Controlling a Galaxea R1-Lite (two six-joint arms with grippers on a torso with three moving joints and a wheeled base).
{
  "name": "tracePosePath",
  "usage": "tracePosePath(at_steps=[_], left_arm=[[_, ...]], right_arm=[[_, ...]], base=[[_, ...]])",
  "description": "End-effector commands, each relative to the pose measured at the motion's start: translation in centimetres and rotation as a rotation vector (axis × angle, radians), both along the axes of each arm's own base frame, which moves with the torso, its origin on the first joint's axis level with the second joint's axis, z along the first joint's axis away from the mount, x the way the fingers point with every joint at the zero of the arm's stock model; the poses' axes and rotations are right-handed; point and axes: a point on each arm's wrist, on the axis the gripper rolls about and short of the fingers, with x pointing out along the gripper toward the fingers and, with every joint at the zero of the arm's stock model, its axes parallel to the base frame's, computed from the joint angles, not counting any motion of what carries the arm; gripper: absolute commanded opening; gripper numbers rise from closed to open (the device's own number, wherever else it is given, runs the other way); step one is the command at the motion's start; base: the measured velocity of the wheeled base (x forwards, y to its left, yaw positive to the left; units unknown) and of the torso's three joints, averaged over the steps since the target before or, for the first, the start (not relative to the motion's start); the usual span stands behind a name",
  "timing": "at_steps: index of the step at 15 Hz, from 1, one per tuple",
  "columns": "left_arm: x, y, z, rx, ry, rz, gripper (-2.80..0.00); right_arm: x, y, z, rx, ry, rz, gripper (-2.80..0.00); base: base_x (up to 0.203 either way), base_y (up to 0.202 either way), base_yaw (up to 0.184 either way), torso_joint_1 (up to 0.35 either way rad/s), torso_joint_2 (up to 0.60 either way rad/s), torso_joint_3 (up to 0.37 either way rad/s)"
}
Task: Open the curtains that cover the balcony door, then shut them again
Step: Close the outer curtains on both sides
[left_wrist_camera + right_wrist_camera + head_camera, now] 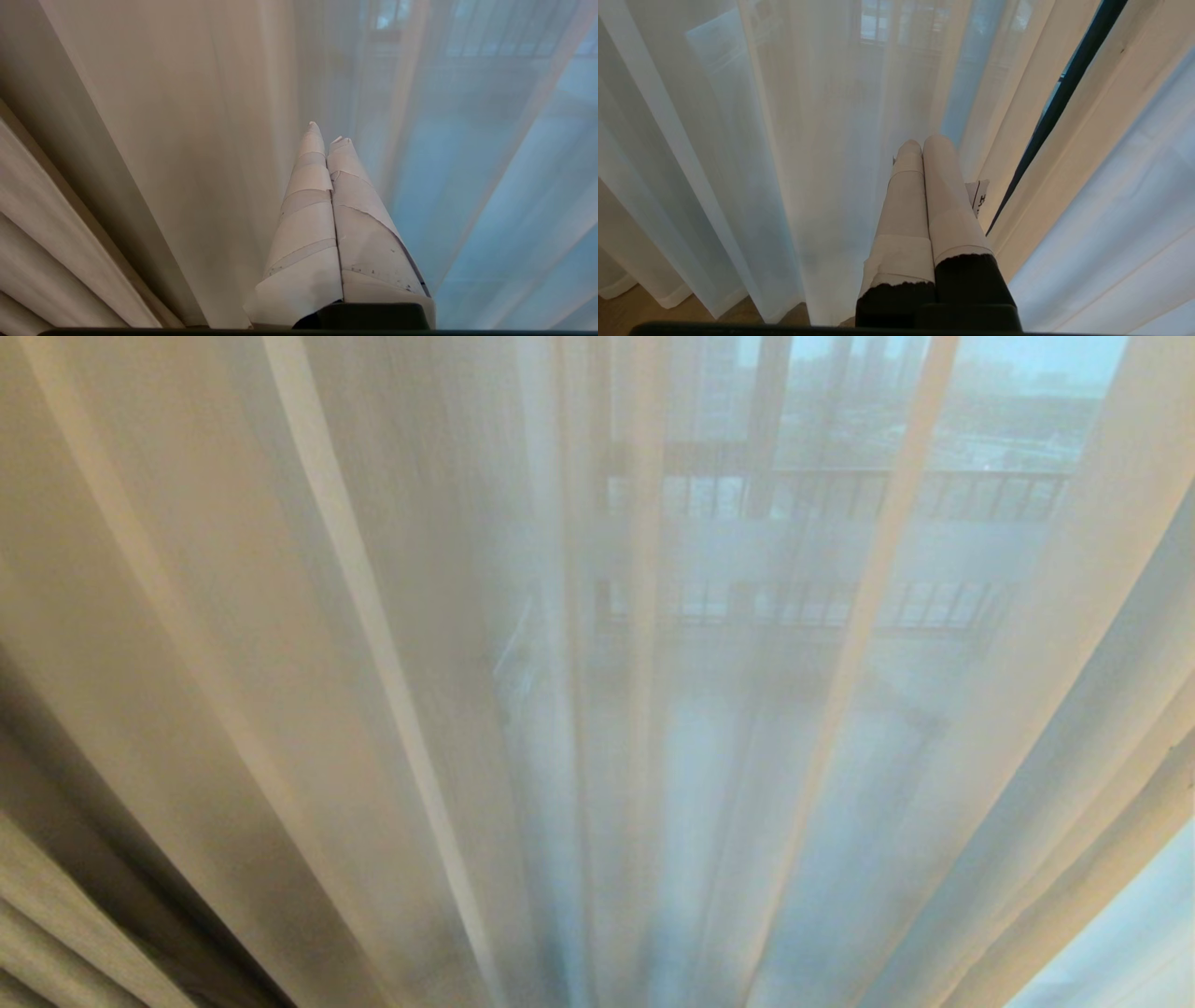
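Fingers pressed together on your left gripper [327, 132] and right gripper [924, 142], holding nothing, just short of thin white sheer fabric [709, 728]. Pleated cream-beige opaque curtains [56, 915] hang far left; black-barred railing [840, 495] beyond.

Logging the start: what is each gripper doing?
Left gripper: shut, holding nothing.
Right gripper: shut, holding nothing.
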Motion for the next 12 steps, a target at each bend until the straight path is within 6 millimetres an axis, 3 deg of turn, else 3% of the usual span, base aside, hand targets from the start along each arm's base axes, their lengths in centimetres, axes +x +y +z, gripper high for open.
tracePosePath(at_steps=[1, 5, 8, 12], left_arm=[[0.0, 0.0, 0.3, 0.016, -0.028, -0.001, -2.8], [-0.2, 0.0, 1.7, 0.018, -0.171, 0.006, -2.8], [-0.2, 0.1, 1.8, 0.016, -0.178, 0.03, -2.8], [-1.0, 0.3, 3.6, 0.002, -0.193, 0.122, -2.8]], right_arm=[[0.0, 0.0, 0.0, -0.001, 0.001, 0.001, -2.8], [0.0, 0.0, 0.0, -0.001, 0.001, 0.001, -2.8], [0.0, 0.0, 0.0, -0.001, 0.001, 0.001, -2.8], [0.0, 0.0, 0.0, -0.001, 0.001, 0.001, -2.8]], base=[[0.0, 0.0, 0.0, 0.0, 0.0, 0.0], [0.0, 0.0, 0.0, 0.0, 0.0, 0.0], [0.0, 0.0, 0.0, 0.0, 0.0, 0.0], [0.0, 0.0, 0.0, 0.0, 0.0, 0.0]])
